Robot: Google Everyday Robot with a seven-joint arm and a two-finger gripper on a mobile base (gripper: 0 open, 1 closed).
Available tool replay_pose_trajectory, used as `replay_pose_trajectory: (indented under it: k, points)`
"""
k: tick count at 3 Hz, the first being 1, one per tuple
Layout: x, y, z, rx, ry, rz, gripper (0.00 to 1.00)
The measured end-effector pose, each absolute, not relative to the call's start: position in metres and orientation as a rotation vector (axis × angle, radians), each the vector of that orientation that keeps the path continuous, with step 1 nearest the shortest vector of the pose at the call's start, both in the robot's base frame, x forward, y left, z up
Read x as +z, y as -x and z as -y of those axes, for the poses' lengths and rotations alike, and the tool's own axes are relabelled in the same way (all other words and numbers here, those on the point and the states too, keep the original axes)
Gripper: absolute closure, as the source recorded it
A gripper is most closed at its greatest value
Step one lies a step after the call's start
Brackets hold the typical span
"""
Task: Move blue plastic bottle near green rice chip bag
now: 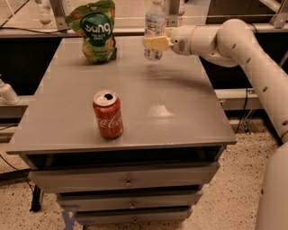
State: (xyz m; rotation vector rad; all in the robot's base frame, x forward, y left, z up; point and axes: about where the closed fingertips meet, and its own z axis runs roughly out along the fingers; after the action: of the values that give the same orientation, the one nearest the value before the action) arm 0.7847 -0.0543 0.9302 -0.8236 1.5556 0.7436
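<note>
The blue plastic bottle [154, 24] is a slim clear bottle with a pale label, held upright above the far part of the grey table [180, 108]. My gripper [155, 42] reaches in from the right on the white arm and is shut on the bottle's lower half. The bottle's top runs out of the frame. The green rice chip bag [95, 29] stands at the far left of the table, a short gap to the left of the bottle.
A red cola can [108, 113], opened, stands near the table's front left. The table has drawers [128, 182] below. A glass partition and metal posts [58, 13] run behind the table. My white arm [252, 58] spans the right side.
</note>
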Motion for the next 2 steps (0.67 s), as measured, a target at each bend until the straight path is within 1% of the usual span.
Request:
replay_pose_trajectory:
  k: [2]
  points:
    - [0.930,-0.822,-0.010,0.766,0.823,-1.522,1.00]
